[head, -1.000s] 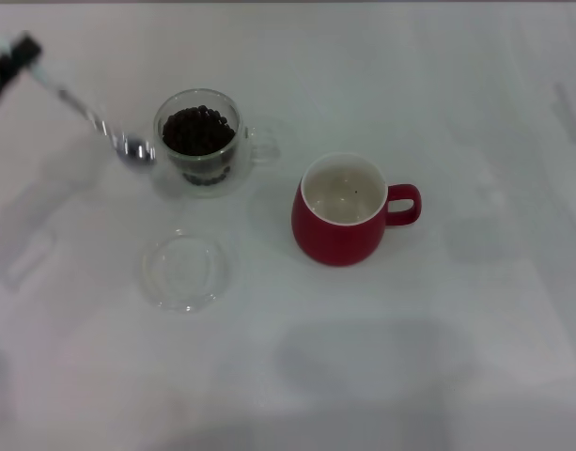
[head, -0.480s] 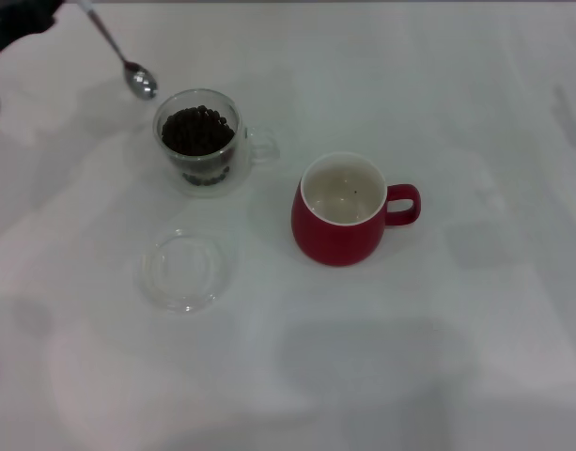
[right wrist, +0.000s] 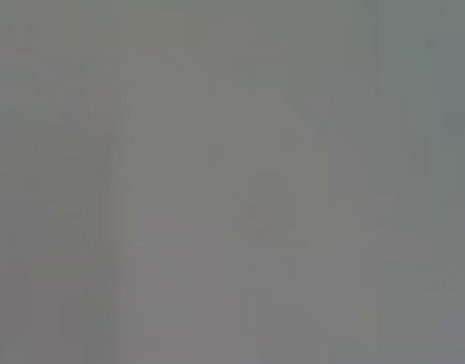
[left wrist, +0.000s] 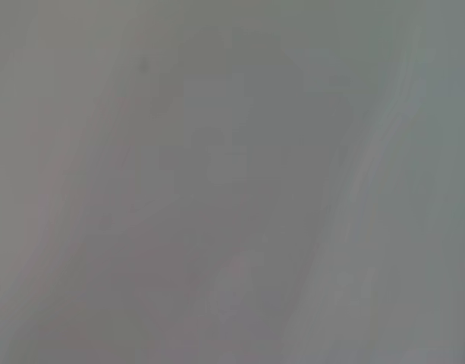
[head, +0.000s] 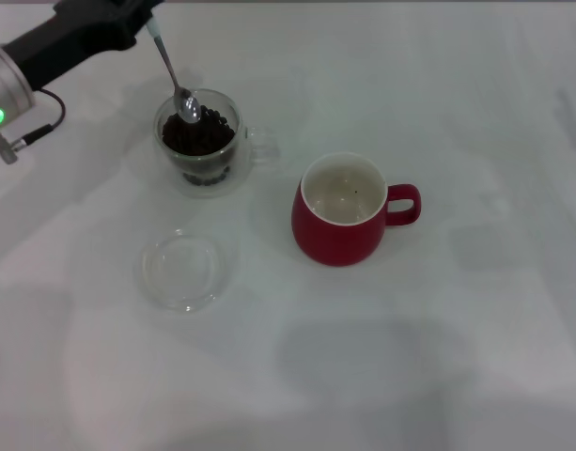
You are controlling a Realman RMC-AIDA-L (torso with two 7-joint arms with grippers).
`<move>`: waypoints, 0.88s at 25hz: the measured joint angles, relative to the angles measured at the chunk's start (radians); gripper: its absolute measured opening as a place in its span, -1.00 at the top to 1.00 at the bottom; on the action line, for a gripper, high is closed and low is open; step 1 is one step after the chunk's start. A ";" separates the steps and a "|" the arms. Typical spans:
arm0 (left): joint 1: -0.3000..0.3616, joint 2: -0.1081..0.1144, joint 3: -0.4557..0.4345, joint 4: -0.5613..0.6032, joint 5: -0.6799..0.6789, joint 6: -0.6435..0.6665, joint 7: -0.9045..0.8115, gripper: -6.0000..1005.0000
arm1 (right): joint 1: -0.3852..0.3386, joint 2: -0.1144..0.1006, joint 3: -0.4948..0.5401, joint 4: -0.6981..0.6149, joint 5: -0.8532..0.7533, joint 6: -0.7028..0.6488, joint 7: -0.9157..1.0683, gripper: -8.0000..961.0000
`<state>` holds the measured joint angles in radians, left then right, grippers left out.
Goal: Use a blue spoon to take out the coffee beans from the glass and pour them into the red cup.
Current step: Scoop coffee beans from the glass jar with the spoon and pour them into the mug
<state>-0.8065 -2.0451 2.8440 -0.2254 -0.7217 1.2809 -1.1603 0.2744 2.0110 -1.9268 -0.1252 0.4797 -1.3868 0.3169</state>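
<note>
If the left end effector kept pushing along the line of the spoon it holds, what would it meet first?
Most likely the coffee beans in the glass: the blue spoon held by the left end effector already points down into them, though depth is uncertain.

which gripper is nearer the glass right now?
Left. The left gripper sits just behind the glass, holding the blue spoon with its bowl over the coffee beans. The right gripper is not in view.

Head view downward (wrist views blank)
</note>
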 joint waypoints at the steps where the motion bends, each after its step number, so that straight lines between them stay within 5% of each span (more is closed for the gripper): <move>1: -0.002 -0.005 0.000 0.003 0.002 -0.018 0.007 0.72 | 0.000 0.000 0.000 0.000 0.000 0.000 0.000 -0.79; 14: -0.014 -0.021 0.000 0.104 0.008 -0.151 0.053 0.72 | -0.014 0.002 0.004 -0.006 0.001 0.000 0.002 -0.79; 22: 0.005 -0.021 -0.008 0.111 0.002 -0.159 -0.118 0.72 | -0.014 0.002 0.005 -0.007 0.000 -0.007 0.007 -0.79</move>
<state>-0.8014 -2.0664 2.8365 -0.1142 -0.7192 1.1219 -1.2787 0.2608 2.0126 -1.9218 -0.1320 0.4802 -1.3935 0.3240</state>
